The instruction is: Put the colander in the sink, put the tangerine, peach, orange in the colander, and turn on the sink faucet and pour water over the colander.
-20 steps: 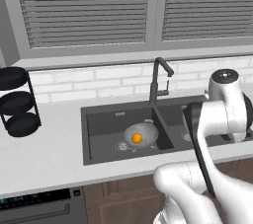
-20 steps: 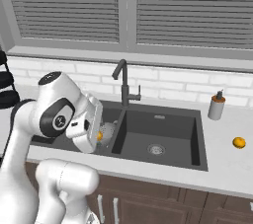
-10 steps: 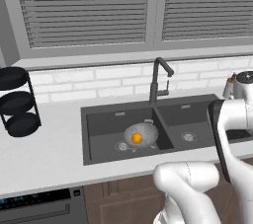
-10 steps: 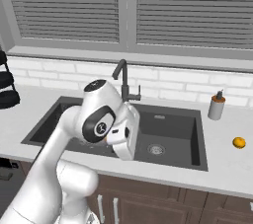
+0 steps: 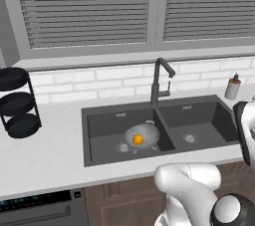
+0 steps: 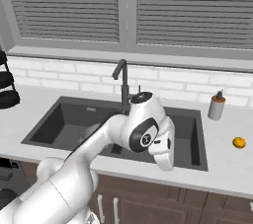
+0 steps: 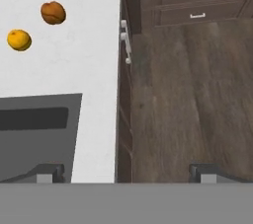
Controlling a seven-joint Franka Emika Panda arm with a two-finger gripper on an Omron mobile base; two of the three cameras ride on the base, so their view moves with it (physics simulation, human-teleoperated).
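my hand (image 7: 123, 173) wide open, empty. colander (image 5: 142, 135) in left sink (image 5: 99, 125) basin, one fruit inside. next: centre over yellow fruit (image 7: 19, 40) on table (image 7: 84, 45), descend straight, avoid brown fruit (image 7: 53, 12) beside.

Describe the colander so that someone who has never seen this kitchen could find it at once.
Start at the dark grey rectangular double-basin sink under the shuttered window. In its left basin, left of the tall dark gooseneck faucet, sits the silver-grey perforated metal colander. It alone holds a small round orange fruit.
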